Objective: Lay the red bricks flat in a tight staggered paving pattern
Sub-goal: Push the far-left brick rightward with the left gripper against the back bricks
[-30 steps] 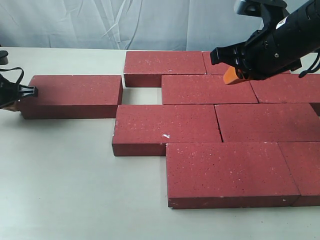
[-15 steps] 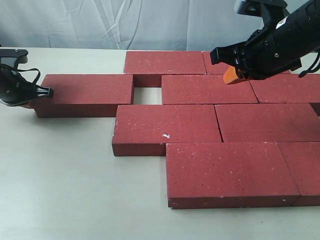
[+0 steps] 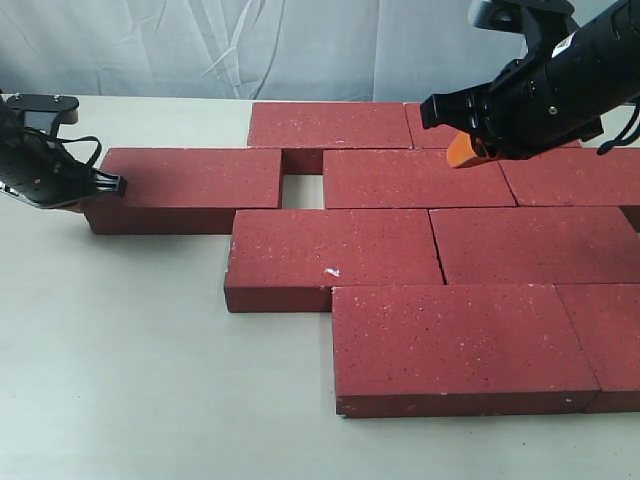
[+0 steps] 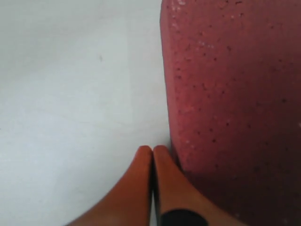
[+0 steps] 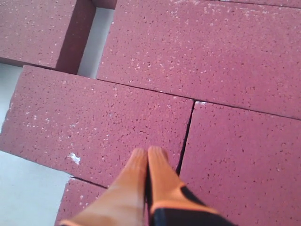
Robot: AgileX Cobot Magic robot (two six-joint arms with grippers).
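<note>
Several dark-red bricks lie flat in staggered rows; the one with the white chip mark (image 3: 333, 262) sits in the third row. A separate brick (image 3: 185, 185) lies at the left of the second row, a small gap (image 3: 302, 190) between it and its neighbour (image 3: 415, 178). My left gripper (image 3: 80, 203) is shut, its orange fingertips (image 4: 162, 155) against that brick's left end (image 4: 230, 94). The right gripper (image 3: 465, 152) hovers shut above the back rows, empty; in its wrist view the gripper (image 5: 148, 153) hangs over the chipped brick (image 5: 94, 122).
The pale tabletop (image 3: 120, 370) stretches to the left and front of the bricks. A white cloth backdrop (image 3: 200, 45) hangs behind the table. The brick field runs off the right edge of the exterior view.
The left gripper has pushed the separate brick rightward along the second row, narrowing the gap to its neighbour. The right arm has stayed still.
</note>
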